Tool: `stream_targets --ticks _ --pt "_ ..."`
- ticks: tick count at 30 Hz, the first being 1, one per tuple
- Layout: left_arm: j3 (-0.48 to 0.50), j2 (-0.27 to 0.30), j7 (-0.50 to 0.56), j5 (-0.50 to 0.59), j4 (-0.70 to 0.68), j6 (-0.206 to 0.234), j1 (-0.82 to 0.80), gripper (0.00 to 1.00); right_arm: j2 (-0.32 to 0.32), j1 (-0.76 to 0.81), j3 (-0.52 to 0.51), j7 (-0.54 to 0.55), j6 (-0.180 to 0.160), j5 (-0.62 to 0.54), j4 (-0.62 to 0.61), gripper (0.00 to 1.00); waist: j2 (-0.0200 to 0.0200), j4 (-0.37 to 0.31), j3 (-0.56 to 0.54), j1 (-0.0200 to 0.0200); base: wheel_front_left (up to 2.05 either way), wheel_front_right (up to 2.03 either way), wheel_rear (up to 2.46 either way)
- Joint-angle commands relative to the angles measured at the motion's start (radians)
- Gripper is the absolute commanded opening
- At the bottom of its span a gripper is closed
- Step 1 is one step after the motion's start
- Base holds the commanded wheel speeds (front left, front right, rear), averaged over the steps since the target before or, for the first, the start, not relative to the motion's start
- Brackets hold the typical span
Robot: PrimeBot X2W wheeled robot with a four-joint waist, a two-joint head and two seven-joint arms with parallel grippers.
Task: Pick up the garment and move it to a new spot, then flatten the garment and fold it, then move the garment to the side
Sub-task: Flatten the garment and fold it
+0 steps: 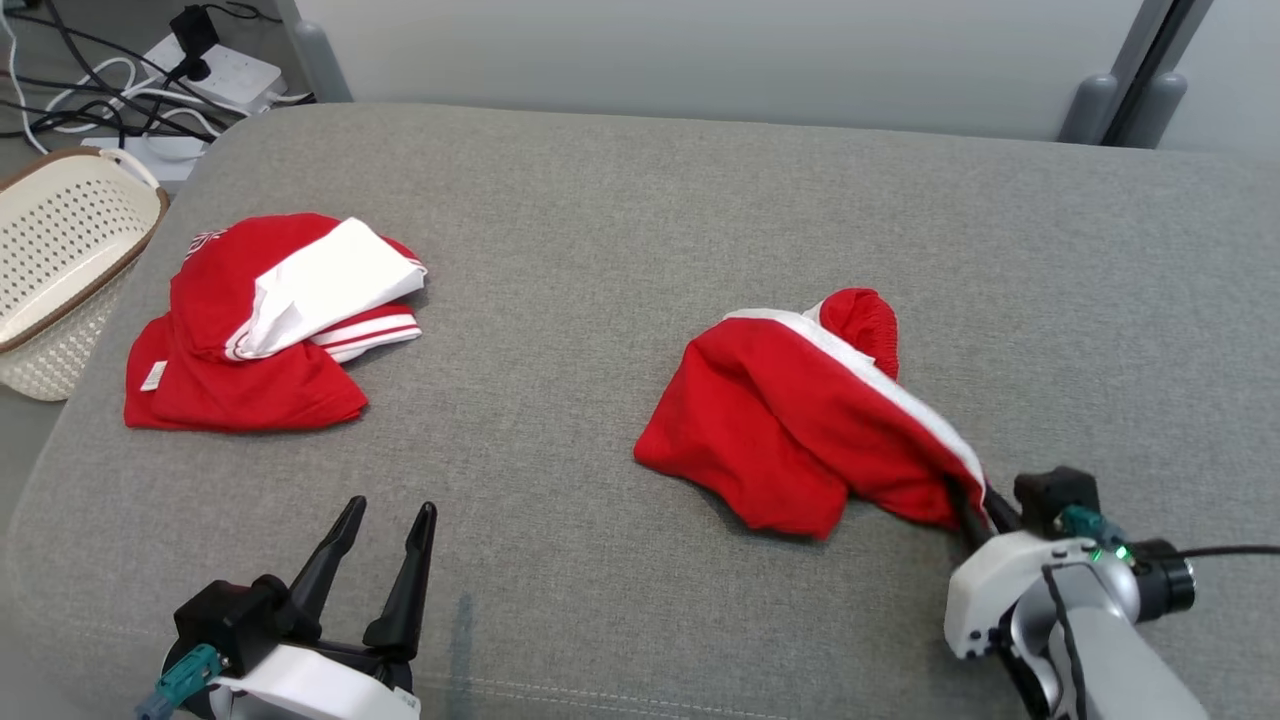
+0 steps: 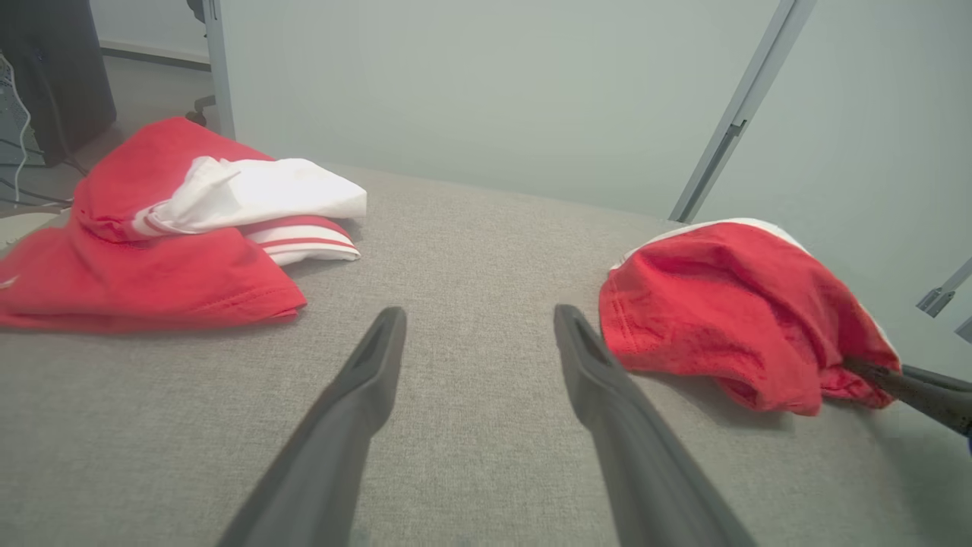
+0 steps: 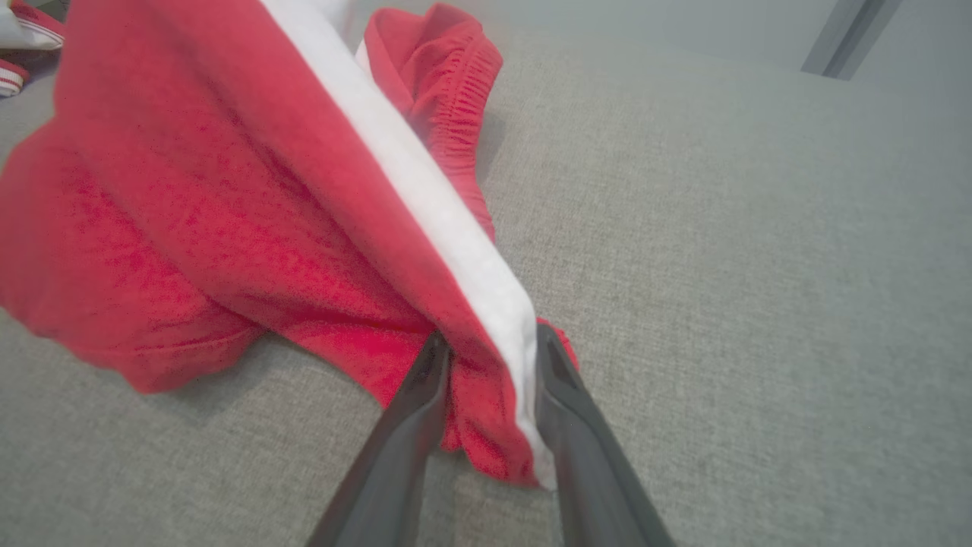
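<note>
The garment [image 1: 790, 430] is a pair of red shorts with a white side stripe and an elastic waistband, lying crumpled right of centre on the grey cushioned surface [image 1: 640, 200]. My right gripper [image 1: 975, 500] is at its near right corner, and the cloth rises in a tent toward it. In the right wrist view the garment [image 3: 228, 228] has a fold pinched in my right gripper [image 3: 490, 349], one finger on each side of the stripe. My left gripper [image 1: 392, 512] stands open at the lower left, well clear of the garment [image 2: 729, 304]. Its fingers, left gripper [image 2: 478, 319], hold nothing.
A pile of red and white clothes [image 1: 270, 320] lies at the left of the surface, also seen as the pile [image 2: 175, 235]. A cream perforated basket [image 1: 60, 260] stands beyond the left edge. A power strip with cables [image 1: 200, 70] lies on the floor at the back left.
</note>
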Motion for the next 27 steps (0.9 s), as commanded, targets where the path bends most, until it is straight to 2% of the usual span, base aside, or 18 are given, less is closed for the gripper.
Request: stream_targets --ticks 1,4,5,10,13,15,16,17,22,27 --pt "0.025 0.029 -0.006 -0.011 -0.030 0.000 -0.059 1.00 0.002 -0.073 -0.020 -0.013 0.001 -0.050 -0.007 0.00 0.0000 0.016 0.013 0.0001 0.00 0.00 0.00" --pt "0.019 0.037 -0.006 -0.020 -0.036 0.000 -0.067 1.00 -0.010 -0.146 -0.134 -0.036 0.001 -0.147 -0.036 0.00 0.0000 0.024 0.022 0.0001 0.00 0.00 0.00" --pt "0.019 0.037 -0.006 -0.020 -0.036 0.000 -0.067 1.00 -0.010 -0.146 -0.134 -0.036 0.001 -0.147 -0.036 0.00 0.0000 0.024 0.022 0.0001 0.00 0.00 0.00" --pt "0.006 0.040 -0.006 -0.021 -0.046 0.000 -0.086 1.00 -0.018 -0.188 -0.291 -0.049 0.001 -0.301 -0.137 0.00 0.0000 0.024 0.026 0.0001 0.00 0.00 0.00" --pt "-0.008 0.039 -0.006 -0.018 -0.050 0.000 -0.094 1.00 -0.013 -0.154 -0.324 -0.049 0.001 -0.350 -0.152 0.00 0.0000 0.008 0.029 0.0001 0.00 0.00 0.00" --pt "-0.026 0.041 -0.006 -0.019 -0.048 0.000 -0.103 1.00 -0.006 -0.123 -0.313 -0.034 0.001 -0.337 -0.114 0.00 0.0000 -0.006 0.033 0.0001 0.00 0.00 0.00" --pt "-0.039 0.045 -0.006 -0.018 -0.048 0.000 -0.110 1.00 -0.004 -0.112 -0.307 -0.022 0.001 -0.323 -0.091 0.36 0.0000 -0.014 0.036 0.0001 0.00 0.00 0.00" --pt "-0.051 0.049 -0.006 -0.020 -0.047 0.000 -0.119 1.00 -0.002 -0.104 -0.298 -0.019 0.001 -0.310 -0.076 1.00 0.0000 -0.024 0.039 0.0001 0.00 0.00 0.00" --pt "-0.143 0.093 -0.006 -0.045 -0.039 0.000 -0.193 1.00 0.001 -0.077 -0.245 -0.035 0.001 -0.221 -0.059 1.00 0.0000 -0.081 0.051 0.0001 0.00 0.00 0.00" --pt "-0.273 0.159 -0.006 -0.128 0.014 0.000 -0.328 1.00 0.002 -0.026 -0.141 -0.051 0.001 -0.123 -0.161 1.00 0.0000 -0.167 0.071 0.0001 0.00 0.00 0.00"
